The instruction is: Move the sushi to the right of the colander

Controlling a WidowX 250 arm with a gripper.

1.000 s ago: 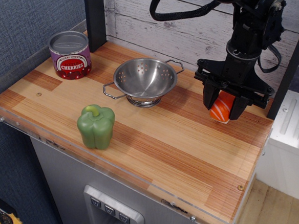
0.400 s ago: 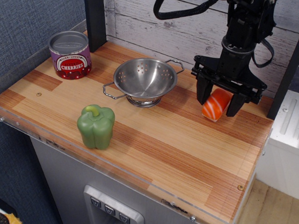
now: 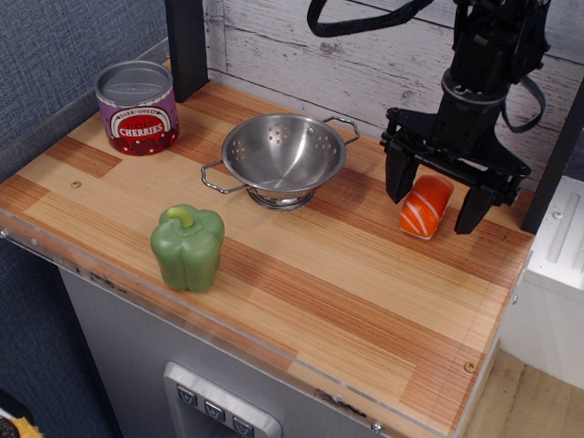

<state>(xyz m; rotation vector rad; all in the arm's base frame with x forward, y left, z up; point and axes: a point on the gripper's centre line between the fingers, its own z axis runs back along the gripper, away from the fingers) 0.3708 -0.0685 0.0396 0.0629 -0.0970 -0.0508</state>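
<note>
1 fixed view looks down from the front, at moderate range, onto the whole wooden table [image 3: 298,280], facing the white plank wall [image 3: 384,55] behind.

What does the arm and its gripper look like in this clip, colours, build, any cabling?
The arm is all matte black, with a chunky jointed wrist. Thick black cables loop loosely around its upper part. The gripper is black too: a wide crossbar carrying two blunt, downward-pointing fingers. No markings are legible.
</note>
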